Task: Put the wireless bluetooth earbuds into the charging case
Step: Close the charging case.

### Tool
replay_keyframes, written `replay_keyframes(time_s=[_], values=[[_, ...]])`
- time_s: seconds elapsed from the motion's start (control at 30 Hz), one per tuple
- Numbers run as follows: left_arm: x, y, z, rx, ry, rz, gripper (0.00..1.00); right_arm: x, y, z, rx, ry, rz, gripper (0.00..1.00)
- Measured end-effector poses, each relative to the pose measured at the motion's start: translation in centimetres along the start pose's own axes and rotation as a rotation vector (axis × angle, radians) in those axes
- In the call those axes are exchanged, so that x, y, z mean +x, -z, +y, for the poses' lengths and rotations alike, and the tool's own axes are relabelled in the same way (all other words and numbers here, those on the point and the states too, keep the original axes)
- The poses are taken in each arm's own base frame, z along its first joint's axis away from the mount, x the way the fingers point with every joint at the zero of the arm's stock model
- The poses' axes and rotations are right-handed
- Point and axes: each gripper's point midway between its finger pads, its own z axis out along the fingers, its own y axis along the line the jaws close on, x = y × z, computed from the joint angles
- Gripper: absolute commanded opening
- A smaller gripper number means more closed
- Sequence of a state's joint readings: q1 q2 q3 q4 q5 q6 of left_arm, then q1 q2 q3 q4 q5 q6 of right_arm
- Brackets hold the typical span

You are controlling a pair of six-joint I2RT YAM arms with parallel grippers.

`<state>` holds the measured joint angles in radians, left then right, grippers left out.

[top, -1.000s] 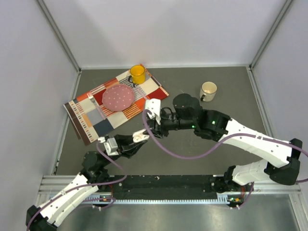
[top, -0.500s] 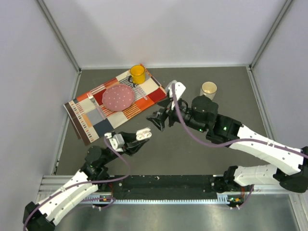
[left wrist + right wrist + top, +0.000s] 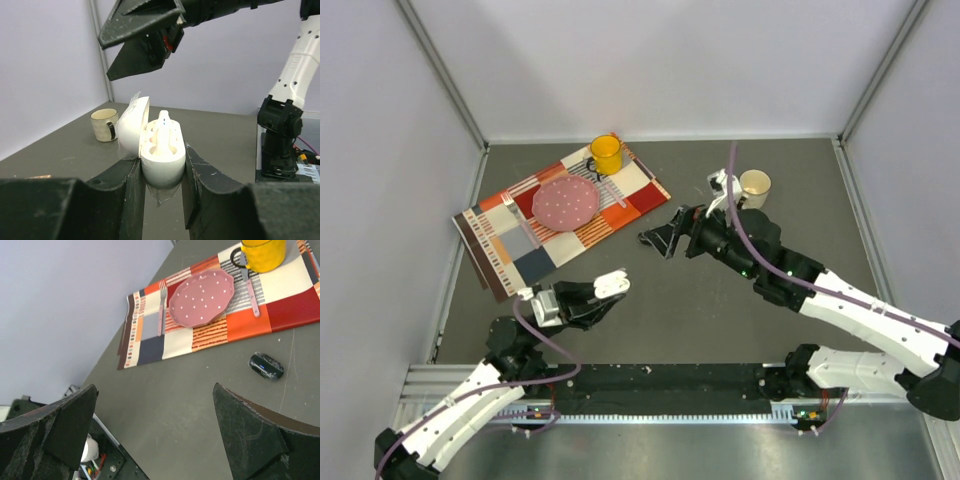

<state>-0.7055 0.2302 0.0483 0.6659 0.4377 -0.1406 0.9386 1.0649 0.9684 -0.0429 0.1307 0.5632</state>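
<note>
Earbud (white, glossy) sits in the open charging case, which the left hand clamps; right hand gapes empty. Likely light and slippery: pinch its body gently.

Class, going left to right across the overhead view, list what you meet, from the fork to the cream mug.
fork → pink plate → white charging case → right gripper → cream mug

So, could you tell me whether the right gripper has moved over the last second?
Yes: the right gripper has pulled back from the charging case, toward the cream mug.
</note>
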Motion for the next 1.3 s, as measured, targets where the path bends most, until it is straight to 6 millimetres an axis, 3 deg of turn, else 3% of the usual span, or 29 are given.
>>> replay_keyframes(time_s=[0.2,0.47,0.67,0.9,1.03,1.3], values=[[-1.1,-0.1,-1.1,0.060,-0.010,-0.040,0.00,-1.4,0.7,-0.2,0.021,-0.025,-0.045,0.99],[0.1,-0.7,-1.4,0.096,0.022,-0.007,0.00,2.7,-2.1,0.5,-0.039,0.026,0.134,0.99],[1.8,-1.2,-1.2,0.100,0.073,0.042,0.00,4.4,-2.0,1.3,-0.103,0.054,0.209,0.99],[2.2,-1.6,-1.1,0.102,0.099,0.043,0.00,7.7,-2.4,0.9,-0.126,0.131,0.366,0.99],[2.8,-1.6,-1.0,0.090,0.122,0.060,0.00,8.9,-1.7,1.1,-0.172,0.178,0.424,0.99],[3.2,-1.7,-0.3,0.052,0.132,0.067,0.00,7.1,0.0,1.9,-0.223,0.263,0.368,0.99]])
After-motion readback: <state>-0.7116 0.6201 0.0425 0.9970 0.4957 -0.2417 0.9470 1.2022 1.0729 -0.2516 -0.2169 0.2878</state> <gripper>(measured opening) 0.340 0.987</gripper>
